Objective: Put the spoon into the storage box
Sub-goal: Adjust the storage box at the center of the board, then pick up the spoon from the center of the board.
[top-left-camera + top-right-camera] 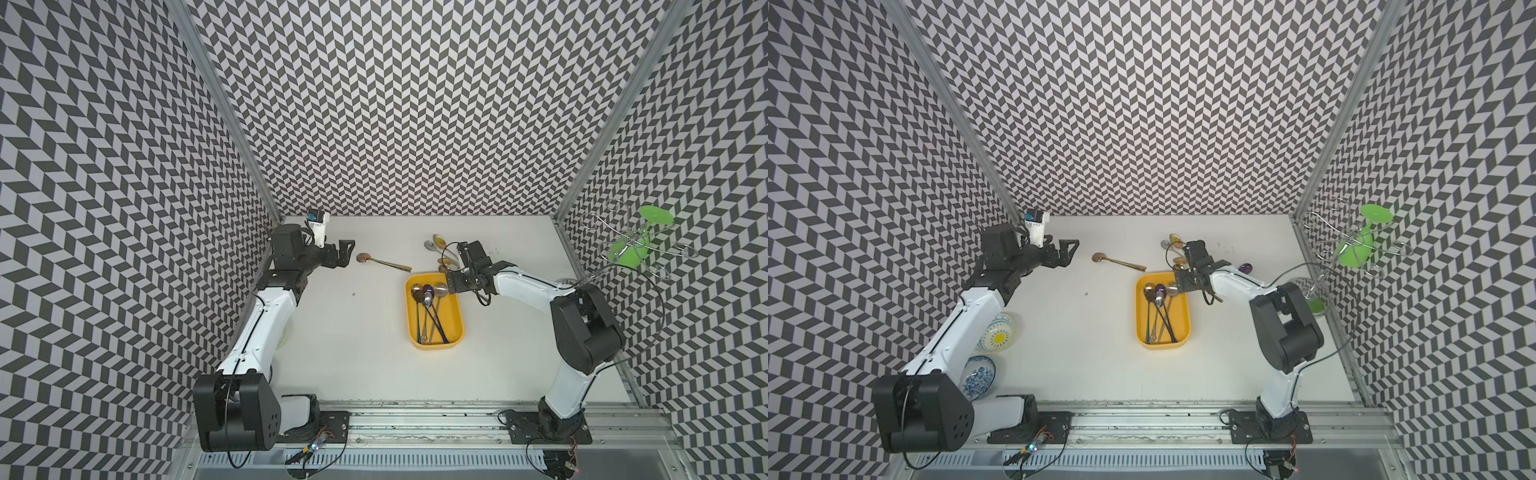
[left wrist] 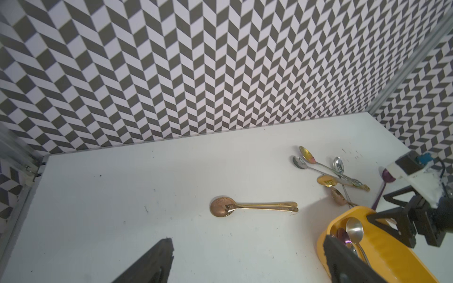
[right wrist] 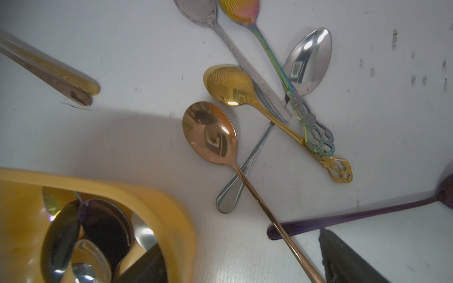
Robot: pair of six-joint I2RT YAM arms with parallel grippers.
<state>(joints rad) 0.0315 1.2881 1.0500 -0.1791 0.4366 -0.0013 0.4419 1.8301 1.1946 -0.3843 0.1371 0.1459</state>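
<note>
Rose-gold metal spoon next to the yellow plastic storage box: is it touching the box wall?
Apart. The right wrist view shows bare white table between the rose-gold metal spoon and the rim of the yellow plastic storage box.

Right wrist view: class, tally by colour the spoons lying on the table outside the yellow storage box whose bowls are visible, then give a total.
Silver spoons: 2
Rainbow spoon: 1
Gold spoon: 1
Rose-gold spoon: 1
Purple spoon: 1
Total: 6

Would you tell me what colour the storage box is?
The storage box is plain yellow, clearest in a top view.
</note>
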